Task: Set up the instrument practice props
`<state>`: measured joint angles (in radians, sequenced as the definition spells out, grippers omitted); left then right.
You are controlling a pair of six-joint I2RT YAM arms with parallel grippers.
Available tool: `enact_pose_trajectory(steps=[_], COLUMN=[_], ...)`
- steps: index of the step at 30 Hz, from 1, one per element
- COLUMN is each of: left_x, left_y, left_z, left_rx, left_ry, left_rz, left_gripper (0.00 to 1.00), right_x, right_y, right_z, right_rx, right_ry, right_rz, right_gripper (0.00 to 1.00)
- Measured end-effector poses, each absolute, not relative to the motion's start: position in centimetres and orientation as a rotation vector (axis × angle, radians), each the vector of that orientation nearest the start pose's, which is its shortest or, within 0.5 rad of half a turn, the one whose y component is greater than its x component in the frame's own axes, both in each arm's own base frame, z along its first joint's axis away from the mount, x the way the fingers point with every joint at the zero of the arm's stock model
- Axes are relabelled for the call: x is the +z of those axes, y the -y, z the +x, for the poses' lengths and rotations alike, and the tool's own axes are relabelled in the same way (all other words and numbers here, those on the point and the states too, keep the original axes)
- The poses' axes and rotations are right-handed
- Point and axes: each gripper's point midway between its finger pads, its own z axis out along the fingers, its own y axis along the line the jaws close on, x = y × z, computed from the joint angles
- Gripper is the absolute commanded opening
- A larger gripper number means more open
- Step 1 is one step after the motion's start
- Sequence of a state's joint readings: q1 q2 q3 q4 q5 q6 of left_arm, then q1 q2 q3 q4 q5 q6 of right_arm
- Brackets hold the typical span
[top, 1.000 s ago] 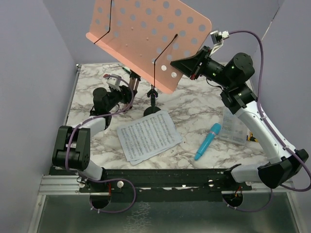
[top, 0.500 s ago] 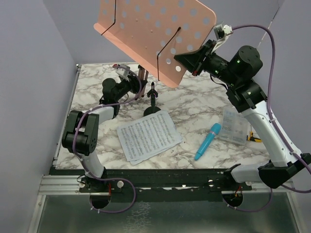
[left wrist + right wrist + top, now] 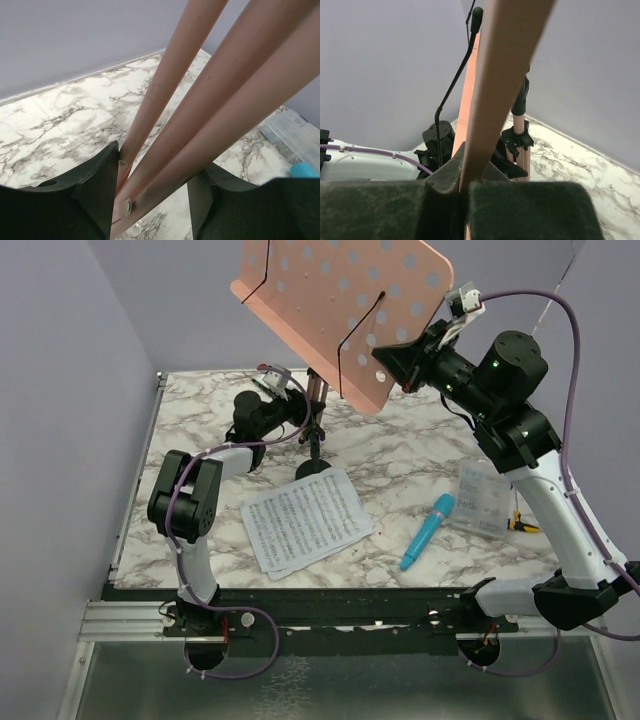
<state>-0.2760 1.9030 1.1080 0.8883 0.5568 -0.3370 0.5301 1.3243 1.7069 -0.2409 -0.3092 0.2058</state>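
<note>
The pink perforated music stand (image 3: 340, 300) is held up over the far side of the table, its desk tilted. My right gripper (image 3: 388, 362) is shut on the desk's right edge, which runs up between the pads in the right wrist view (image 3: 505, 75). My left gripper (image 3: 298, 412) is shut on the stand's folded pink tripod legs (image 3: 200, 125), well above the table. The small black mic stand (image 3: 315, 455) stands just in front of the left gripper's fingers. The white sheet-music pages (image 3: 305, 518) lie at front centre. The blue toy microphone (image 3: 428, 531) lies to their right.
A clear plastic box (image 3: 485, 498) sits at the right under the right arm and also shows in the left wrist view (image 3: 295, 135). Grey walls close in the left, back and right sides. The table's front edge runs along the arm bases.
Both grippers have carried the music stand to the right and farther back. The desk has risen and the left arm has stretched toward the back centre. Pages, microphone and mic stand have not moved.
</note>
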Motion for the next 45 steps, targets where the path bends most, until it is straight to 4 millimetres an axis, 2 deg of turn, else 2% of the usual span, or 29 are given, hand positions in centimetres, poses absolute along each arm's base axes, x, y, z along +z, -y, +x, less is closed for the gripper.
enact_pose_trajectory(steps=[5,9,17,21,24,31,39,45], left_x=[22.7,23.1,20.0,19.9,19.9,19.8,20.1,20.3], left_y=[25.2,25.2,24.5,22.8,21.8,20.5,19.2,18.7], left_z=[49.5,49.5,47.7,46.8,46.1,45.0,43.8,43.6], left_rx=[-0.905,-0.906,-0.898,-0.852,-0.827,-0.794,-0.768,-0.742], left_ry=[-1.460,-1.444,-1.509,-1.520,-1.525,-1.533,-1.530,-1.523], left_rz=[0.436,0.444,0.417,0.379,0.366,0.347,0.332,0.340], left_gripper=[0.00,0.00,0.00,0.00,0.00,0.00,0.00,0.00], right_x=[52.0,52.1,50.4,50.4,50.4,50.5,51.2,51.2], right_y=[-25.1,-25.1,-25.9,-26.8,-27.2,-28.0,-28.5,-28.5], right_z=[31.0,30.6,31.1,30.9,30.5,29.4,28.6,28.3], right_rx=[0.802,0.806,0.832,0.872,0.901,0.976,1.032,1.048], right_ry=[-1.376,-1.371,-1.430,-1.422,-1.419,-1.414,-1.389,-1.373], right_rz=[-0.497,-0.500,-0.517,-0.554,-0.576,-0.606,-0.624,-0.626], right_gripper=[0.00,0.00,0.01,0.05,0.10,0.39,0.60,0.81])
